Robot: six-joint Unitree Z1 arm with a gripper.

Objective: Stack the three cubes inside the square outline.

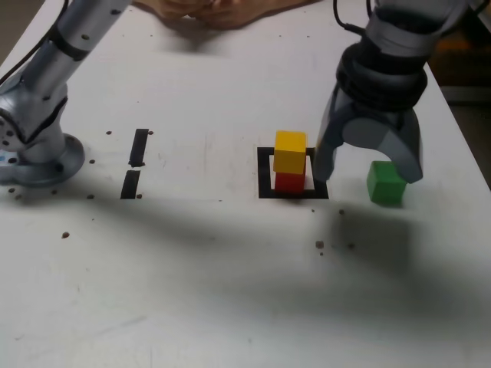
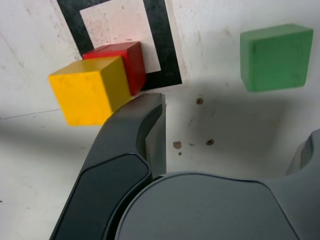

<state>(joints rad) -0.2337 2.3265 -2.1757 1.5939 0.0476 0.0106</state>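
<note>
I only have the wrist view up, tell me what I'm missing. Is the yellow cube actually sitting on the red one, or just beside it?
Observer: On it. In the exterior view the yellow cube rests squarely atop the red cube, inside the square outline.
Operator: I see only one finger clearly. Where is the other?
Observer: The gripper is open and empty, its far finger just above the green cube, which sits on the table outside the outline, on the exterior view's right.
Operator: Anything else on the table?
Observer: Two short black tape bars lie towards the exterior view's left, and a person's hands rest at the far edge.
</note>
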